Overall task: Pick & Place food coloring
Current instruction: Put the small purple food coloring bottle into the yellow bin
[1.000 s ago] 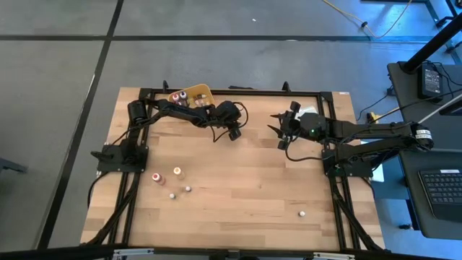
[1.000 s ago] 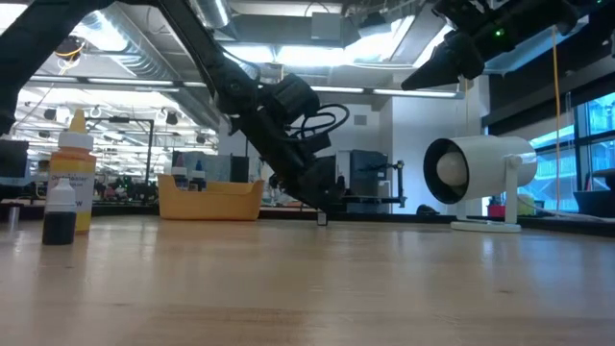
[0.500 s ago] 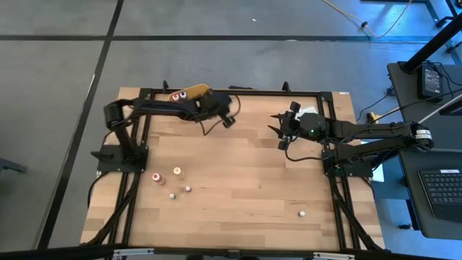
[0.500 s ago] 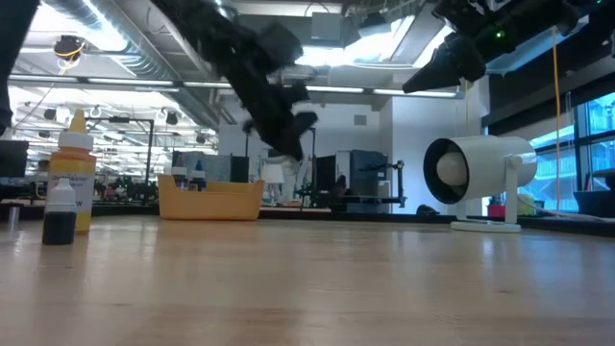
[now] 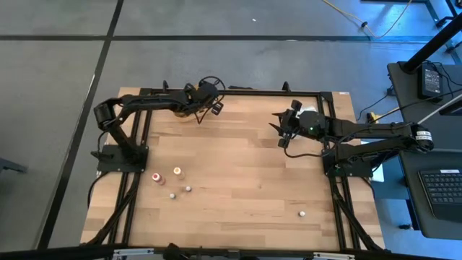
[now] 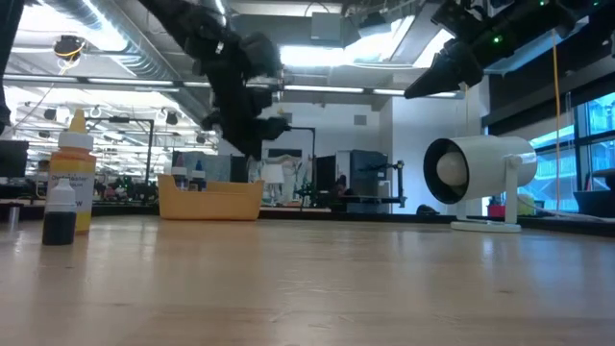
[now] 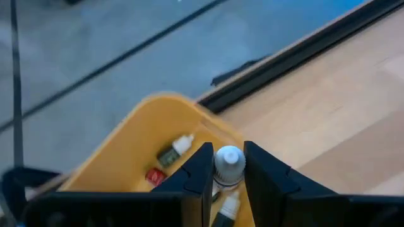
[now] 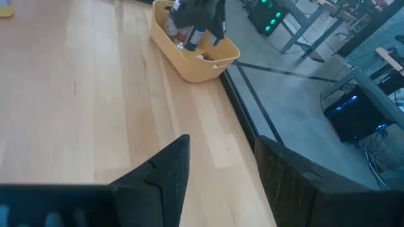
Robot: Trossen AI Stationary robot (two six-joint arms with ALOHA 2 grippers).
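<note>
My left gripper (image 7: 228, 165) is shut on a tiny white-capped food coloring bottle (image 7: 229, 157) and hangs over the yellow-orange tray (image 7: 136, 148) at the table's far-left edge. The tray holds several more bottles (image 7: 173, 150). In the high view this gripper (image 5: 207, 101) covers most of the tray. Several other bottles stand on their bases on the wood: a red one (image 5: 156, 178), an orange one (image 5: 177, 172), and a lone one (image 5: 300, 214) near the right front. My right gripper (image 8: 218, 167) is open and hovers above the table's far right (image 5: 281, 131), touching nothing. My left gripper pinches the small bottle between its two fingers (image 7: 201, 169), just below the white cap (image 7: 230, 153). The fingers hide the bottle's body. They slant down from above. The bottle is lifted clear, above the inside of the tray.
A black frame rail (image 5: 238, 92) runs along the far edge beside the tray. In the low view a tall orange bottle (image 6: 73, 173) and a small dark one (image 6: 60, 213) stand at the left, and a large white cylinder (image 6: 479, 173) stands at the right. Bare wood (image 5: 245, 173) lies in the middle.
My left gripper has risen from the far middle of the table and swung toward the far-left edge. It now hangs over the yellow tray with the bottle still between its fingers. The right arm has kept still.
</note>
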